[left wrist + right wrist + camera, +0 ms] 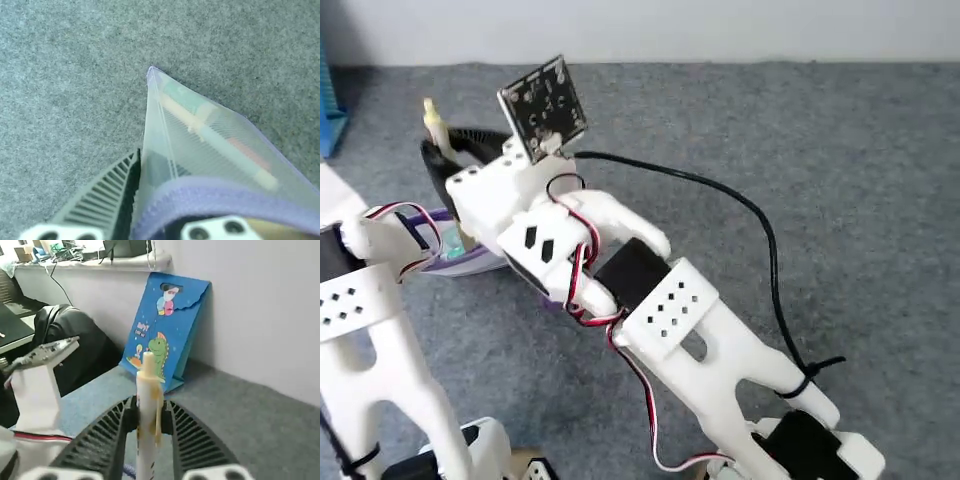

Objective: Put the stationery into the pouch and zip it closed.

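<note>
A translucent pouch (210, 145) with a purple zip edge (220, 195) is held up over the grey carpet, with pens inside it. My left gripper (150, 200) is shut on the pouch's rim, one ribbed finger (107, 192) lying against its outer wall. From above, the pouch (455, 255) peeks out between the two arms. My right gripper (148, 417) is shut on a cream pen (146, 390), which stands upright between the fingers. In the high view the pen (432, 118) sticks up from that gripper (445, 160), just above and behind the pouch.
A blue paper gift bag (167, 335) leans against the wall behind the work area, its edge at the far left (328, 110). A black cable (740, 210) trails over the carpet on the right. Open carpet (860, 180) lies to the right.
</note>
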